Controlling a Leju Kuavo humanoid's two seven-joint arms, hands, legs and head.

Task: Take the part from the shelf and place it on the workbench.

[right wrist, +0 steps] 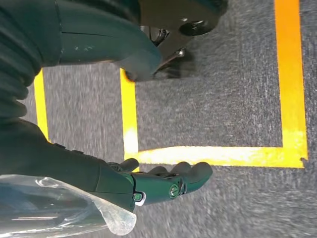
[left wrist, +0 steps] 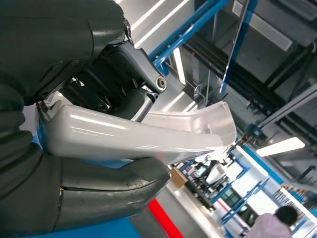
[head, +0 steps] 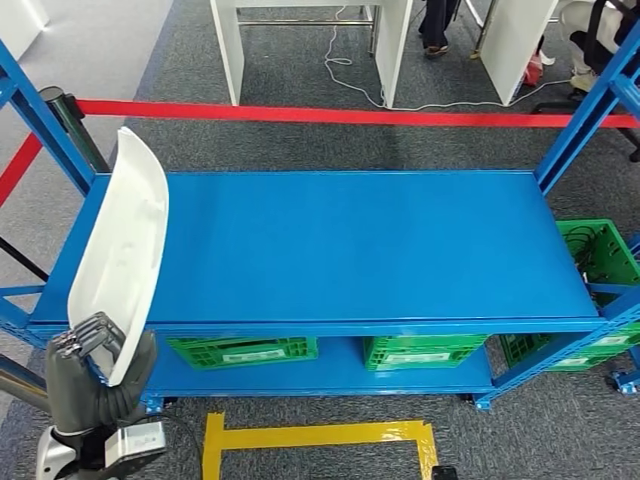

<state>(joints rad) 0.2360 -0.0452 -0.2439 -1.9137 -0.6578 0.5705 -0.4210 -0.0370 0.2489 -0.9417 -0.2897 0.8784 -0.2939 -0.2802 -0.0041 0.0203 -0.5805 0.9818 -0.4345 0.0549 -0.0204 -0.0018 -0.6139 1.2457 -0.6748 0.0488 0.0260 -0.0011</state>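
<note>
At lower left, the left hand grips the white part by its bottom edge; it looks light, stiff, probably slippery.

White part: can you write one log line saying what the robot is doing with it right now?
left hand: grips white part, raised at shelf's left end | right hand: holds nothing, fingers apart, above floor | workbench placement: not yet done

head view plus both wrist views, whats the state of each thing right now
part: white, curved, lifted off the shelf, held near its lower end
left hand: grips the part, fingers over its edge
right hand: holds nothing, fingers straight, hanging over the floor tape
shelf: top deck bare
crates: green, on the lower deck
</note>
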